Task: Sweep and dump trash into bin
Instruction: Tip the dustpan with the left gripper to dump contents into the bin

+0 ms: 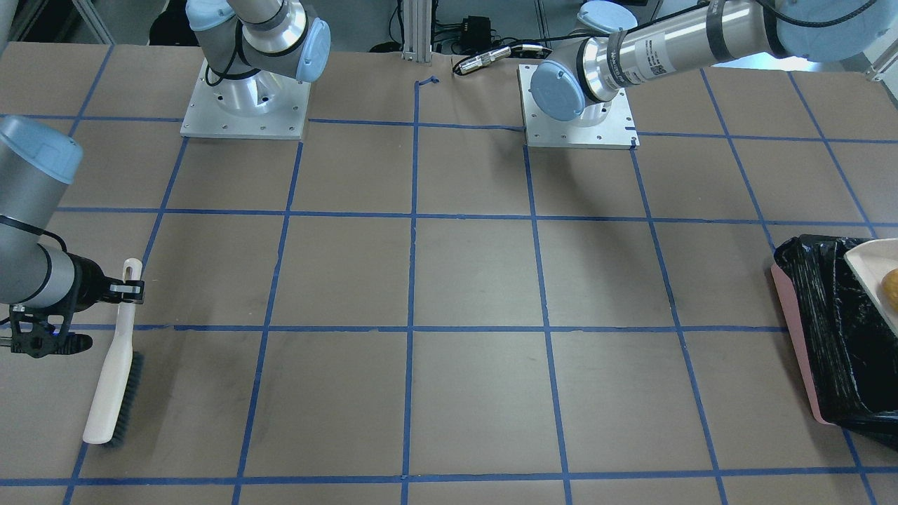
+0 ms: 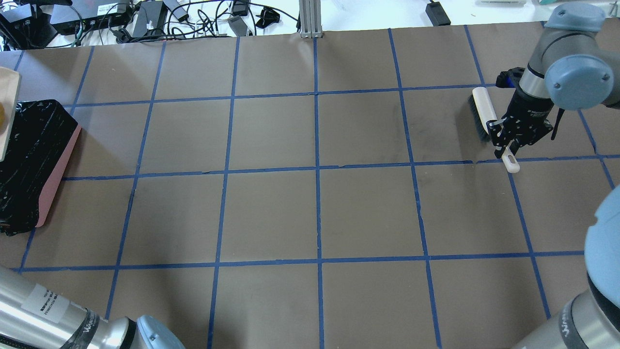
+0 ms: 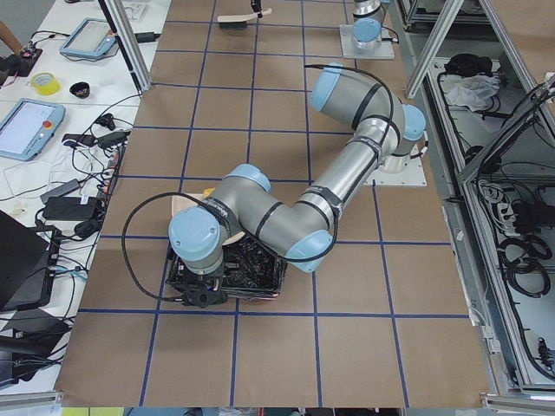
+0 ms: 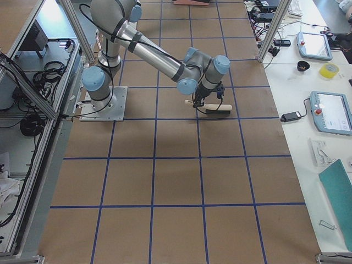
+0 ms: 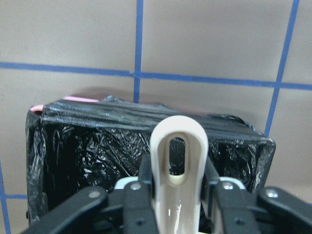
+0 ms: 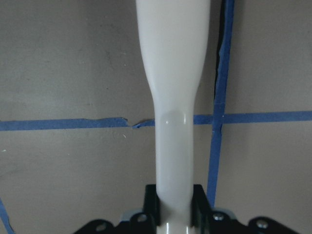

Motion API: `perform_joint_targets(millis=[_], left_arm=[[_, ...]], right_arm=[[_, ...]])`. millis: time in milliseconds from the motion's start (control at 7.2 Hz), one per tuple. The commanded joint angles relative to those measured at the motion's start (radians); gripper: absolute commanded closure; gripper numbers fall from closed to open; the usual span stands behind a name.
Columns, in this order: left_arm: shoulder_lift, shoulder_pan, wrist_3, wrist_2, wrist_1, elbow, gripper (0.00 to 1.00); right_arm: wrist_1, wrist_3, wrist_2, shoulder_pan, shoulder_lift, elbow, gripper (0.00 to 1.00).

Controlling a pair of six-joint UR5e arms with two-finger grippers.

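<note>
The pink bin [image 1: 796, 337] with its black bag stands at the table's left end; it also shows in the overhead view [image 2: 53, 179]. My left gripper [image 5: 178, 195] is shut on the beige dustpan's looped handle [image 5: 178, 146] and holds the dustpan [image 1: 870, 263] over the bin. An amber lumpy piece [image 1: 892, 286] lies on the dustpan. The crescent and the sponge wedge are hidden. My right gripper [image 2: 506, 154] is shut on the handle of a cream brush [image 2: 483, 114], whose bristles rest on the table; the handle fills the right wrist view [image 6: 173, 97].
The brown table [image 2: 315, 208] carries a blue tape grid. The two arm bases [image 1: 245, 98] stand at the robot's side. Cables and boxes [image 2: 145, 14] lie beyond the far edge.
</note>
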Motion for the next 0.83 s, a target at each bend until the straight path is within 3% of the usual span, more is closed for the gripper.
perform_joint_targets(millis=[0,278,694], left_arm=[[-0.018,0.055,0.057,0.002,0.05,0.003,1.0],[-0.028,0.086,0.1,0.016,0.125,0.003,1.0],[-0.024,0.078,0.108,0.086,0.246,-0.007,1.0]], right_arm=[[0.002,0.006,-0.002,-0.002,0.001,0.0,0.59],[0.002,0.015,-0.002,-0.002,-0.002,0.0,0.35],[-0.001,0.011,-0.002,-0.002,-0.01,-0.001,0.21]])
